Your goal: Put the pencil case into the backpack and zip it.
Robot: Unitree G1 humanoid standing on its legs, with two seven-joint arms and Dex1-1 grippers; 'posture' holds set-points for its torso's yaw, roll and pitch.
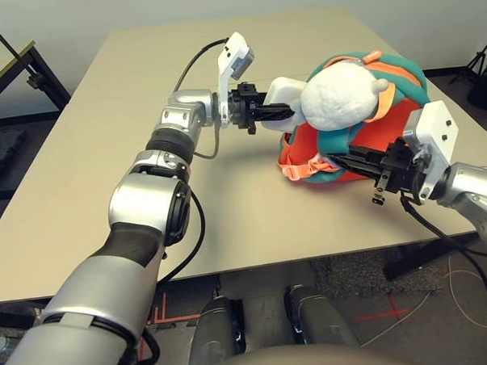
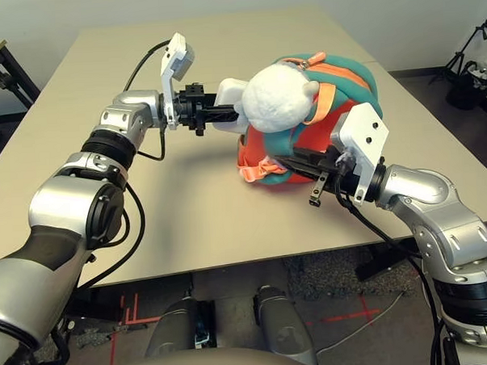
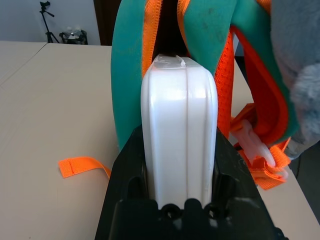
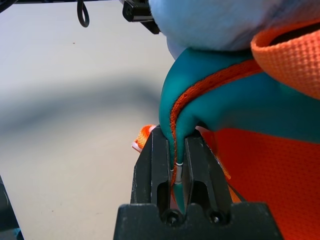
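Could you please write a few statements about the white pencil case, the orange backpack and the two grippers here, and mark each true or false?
1. The left gripper holds the flat white hard pencil case on edge between its fingers. True.
2. The pencil case lies flat on the beige table. False: it is held clear of the table, at the small orange backpack with teal trim.
3. The right gripper is shut on the backpack's teal edge. True.
4. The grey-white plush toy lies on the table apart from the backpack. False: it sits on the backpack.
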